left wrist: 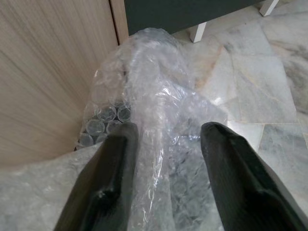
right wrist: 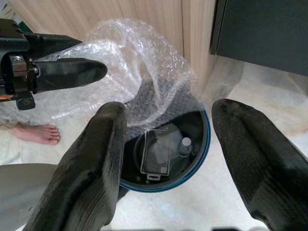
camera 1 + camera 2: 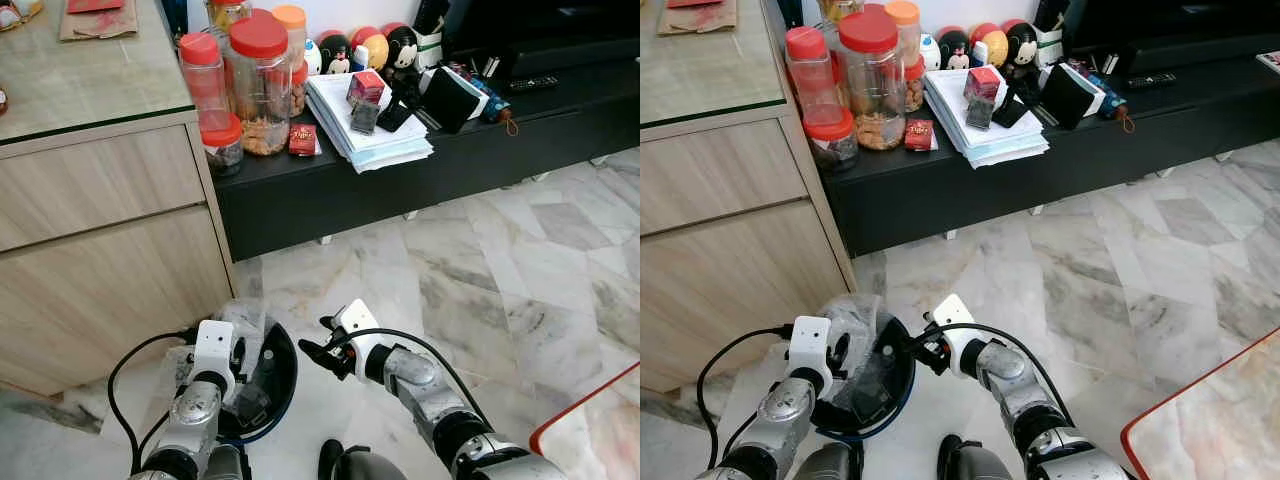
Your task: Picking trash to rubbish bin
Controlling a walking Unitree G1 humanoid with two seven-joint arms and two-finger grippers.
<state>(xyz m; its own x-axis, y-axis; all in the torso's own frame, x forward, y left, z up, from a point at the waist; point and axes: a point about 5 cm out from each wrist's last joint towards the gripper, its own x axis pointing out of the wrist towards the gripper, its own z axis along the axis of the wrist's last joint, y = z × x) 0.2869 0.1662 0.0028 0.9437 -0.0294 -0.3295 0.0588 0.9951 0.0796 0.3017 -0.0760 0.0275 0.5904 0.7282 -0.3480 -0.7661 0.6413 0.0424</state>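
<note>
Bubble wrap [image 2: 144, 62] sits bunched over the bin [image 2: 204, 139], wood-cabinet side, with left gripper [image 1: 166, 144] fingers spread around it, not clamped. Right gripper [image 2: 166, 139] hangs released just beside the bin; its wrist view shows a clear container [image 2: 156, 153] inside and a bare foot [image 2: 36, 133] beyond.

Both eye views look steeply down from the head at the marble floor [image 3: 480, 270]. Each wrist view looks close along its fingers; all but the left wrist view share the rubbish bin [image 2: 204, 144] beside the wooden cabinet [image 3: 90, 250].
</note>
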